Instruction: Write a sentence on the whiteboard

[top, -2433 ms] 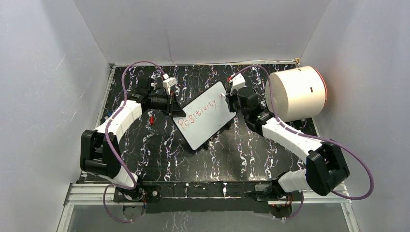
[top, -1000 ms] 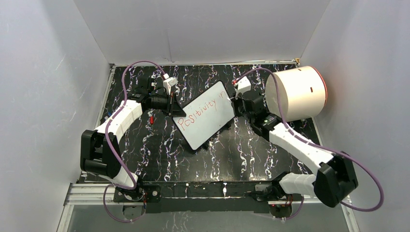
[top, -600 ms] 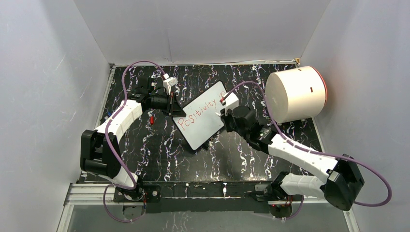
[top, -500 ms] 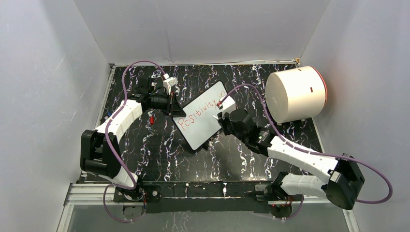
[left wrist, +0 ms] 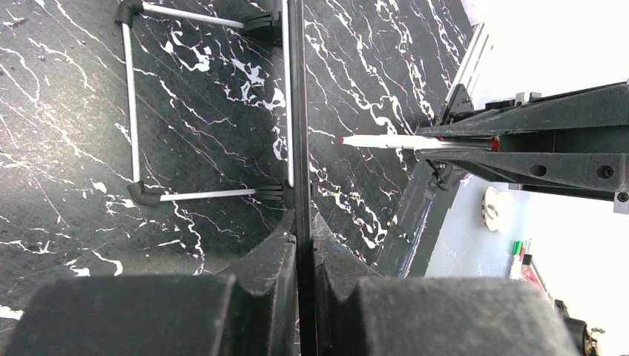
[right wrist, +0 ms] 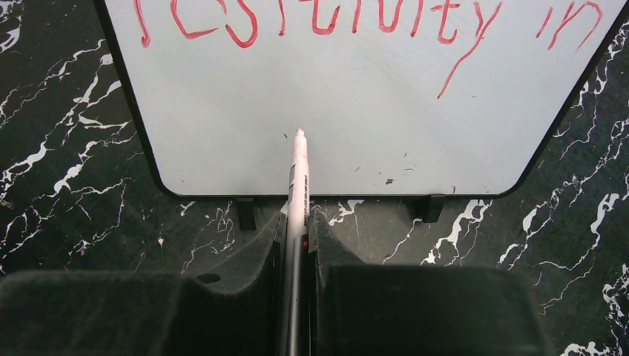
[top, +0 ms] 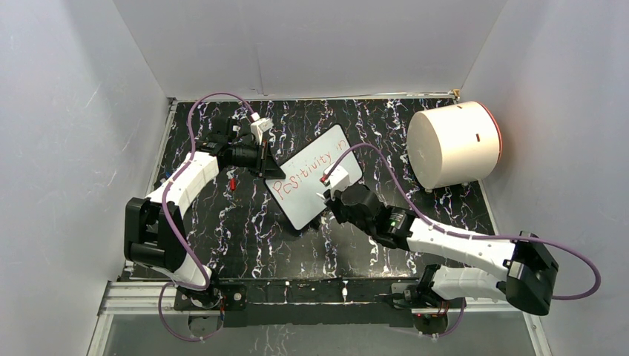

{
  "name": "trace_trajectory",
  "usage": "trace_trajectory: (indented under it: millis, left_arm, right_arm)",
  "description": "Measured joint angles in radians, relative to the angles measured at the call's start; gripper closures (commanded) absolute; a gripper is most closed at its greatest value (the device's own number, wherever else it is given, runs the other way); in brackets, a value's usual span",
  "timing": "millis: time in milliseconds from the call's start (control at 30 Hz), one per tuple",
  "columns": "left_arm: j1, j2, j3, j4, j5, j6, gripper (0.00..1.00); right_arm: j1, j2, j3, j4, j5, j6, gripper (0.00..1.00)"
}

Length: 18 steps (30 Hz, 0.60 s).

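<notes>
Left fingers (left wrist: pixel 263 259) pinch whiteboard (top: pixel 305 202) edge; right fingers (right wrist: pixel 331 251) pinch marker (right wrist: pixel 298 185) (sentence (right wrist: pixel 356 18) top cropped).

A small rectangular whiteboard (top: pixel 300 202) with a thin black frame and rounded corners sits near the middle of the black marbled surface (top: pixel 245 222). It is turned diagonally, with two little black feet (right wrist: pixel 245 213) under its lower edge. The red handwritten sentence (top: pixel 300 175) is partial: one uneven line, "Positivity in", along the top edge. Below it the white face is blank apart from a few dark specks.
</notes>
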Motion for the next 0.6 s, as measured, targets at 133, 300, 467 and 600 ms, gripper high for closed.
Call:
trace_trajectory:
  millis: [133, 300, 467, 600]
  left_arm:
    - [0.0, 0.0, 0.0, -0.001, 0.0, 0.0, 1.0]
    - [0.0, -0.003, 0.0, -0.002, -0.005, 0.0, 1.0]
    - [0.0, -0.003, 0.0, -0.002, -0.005, 0.0, 1.0]
    - [0.0, -0.002, 0.0, -0.002, -0.004, 0.0, 1.0]
  right_arm:
    - [0.009, 0.007, 0.0, 0.019, 0.0, 0.0, 1.0]
    - [0.027, 0.021, 0.0, 0.056, -0.008, -0.001, 1.0]
    - [0.064, 0.061, 0.0, 0.09, -0.015, -0.006, 1.0]
    - [0.103, 0.082, 0.0, 0.117, -0.008, -0.012, 1.0]
